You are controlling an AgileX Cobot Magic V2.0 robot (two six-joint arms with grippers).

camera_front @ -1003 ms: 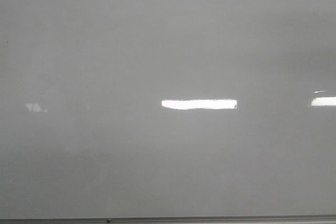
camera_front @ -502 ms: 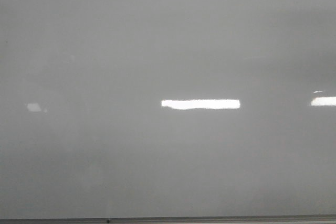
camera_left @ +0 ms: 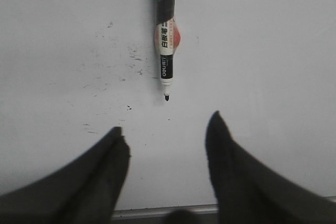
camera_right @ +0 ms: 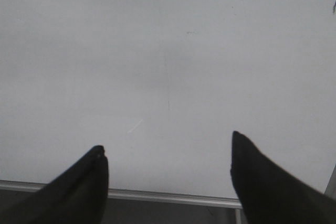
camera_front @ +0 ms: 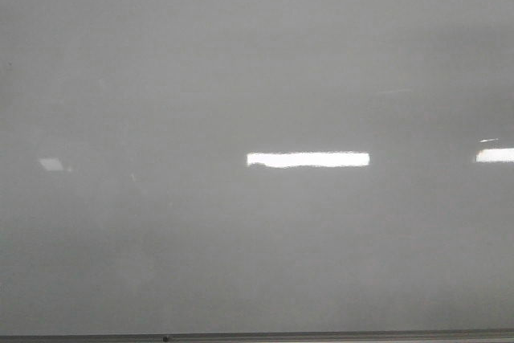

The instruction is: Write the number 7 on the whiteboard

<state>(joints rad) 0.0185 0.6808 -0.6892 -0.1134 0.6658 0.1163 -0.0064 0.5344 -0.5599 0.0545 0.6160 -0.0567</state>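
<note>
Glossy whiteboard (camera_front: 257, 78) bears no 7 yet. Uncapped black marker (camera_left: 166, 35) is seen against it ahead of the left gripper (camera_left: 165, 129); both grippers' jaws are spread, empty. Marker judged light, rigid, slick; best gripped mid-barrel. Right gripper (camera_right: 168, 153) idle.

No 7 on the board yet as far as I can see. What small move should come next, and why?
Probably ease the left gripper forward toward the marker. Its jaws stand open and empty, the uncapped marker lies just beyond them on the whiteboard, and no stroke is drawn.
</note>
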